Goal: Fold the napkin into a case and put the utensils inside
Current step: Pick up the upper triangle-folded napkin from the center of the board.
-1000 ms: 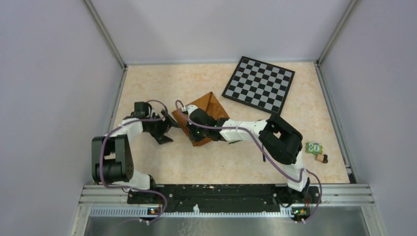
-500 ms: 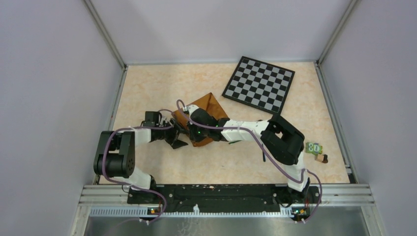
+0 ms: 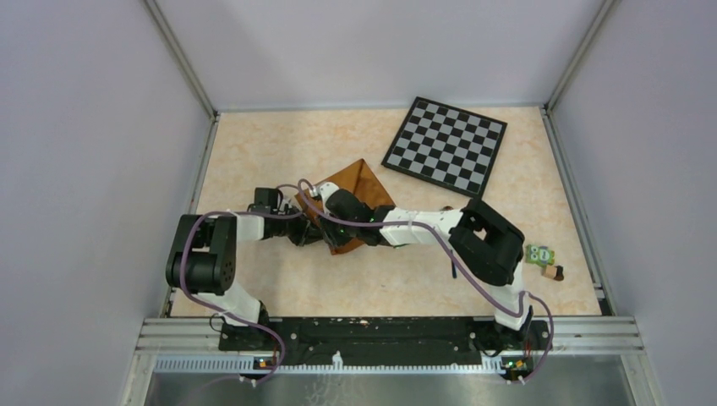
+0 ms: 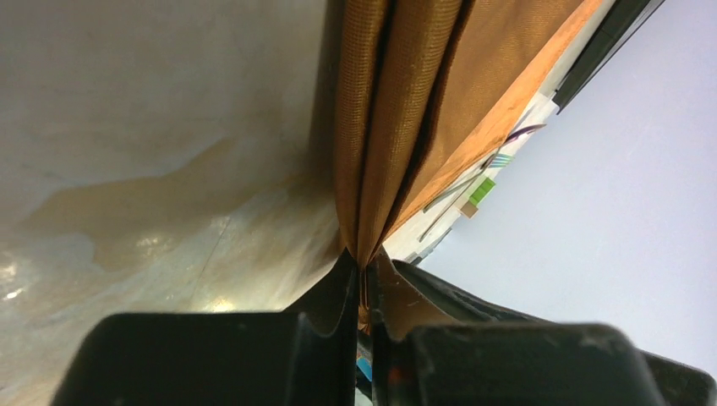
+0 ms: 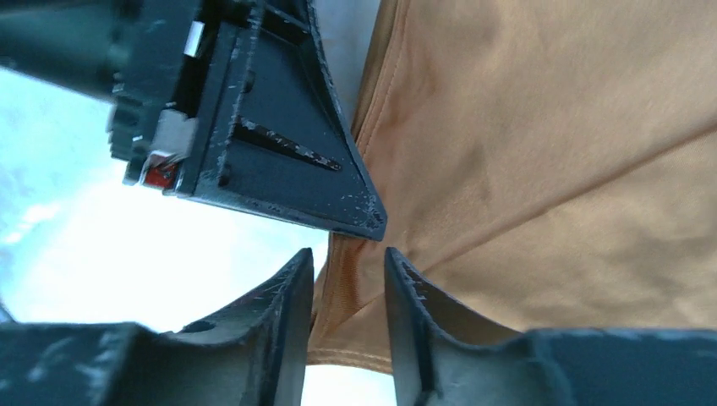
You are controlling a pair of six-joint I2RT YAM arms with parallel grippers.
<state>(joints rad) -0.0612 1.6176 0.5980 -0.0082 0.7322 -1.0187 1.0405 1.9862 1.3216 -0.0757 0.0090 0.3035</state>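
"Left wrist view first: how are the left fingers (image 4: 338,313) seen?"

"They are seen pressed together, with the folded edge of the napkin (image 4: 397,127) clamped between their tips. Several layers of rust-brown cloth are gathered into the pinch and are fanned out from it above the desk (image 4: 127,127)."

"And the right fingers (image 5: 298,292), in the right wrist view?"

"They are held slightly apart. A corner of the cloth is seen in the narrow gap between them, but no clamping is shown, and whether the cloth is touched cannot be told. One black left finger is seen just beyond them, with its tip laid against the same edge of the cloth."

"Where is the napkin placed, as seen from the top external view?"

"It is found near the middle of the desk, folded, with one corner pointed toward the far wall. Both pairs of fingers are seen side by side at its near-left edge. The left arm is reached in from the left and the right arm is stretched across from the right."

"What else is laid out?"

"A checkered board (image 3: 446,145) is laid beyond and to the right of the napkin, near its far corner but apart from it. A small green object (image 3: 539,254) is set near the desk's right edge, well apart from the cloth."
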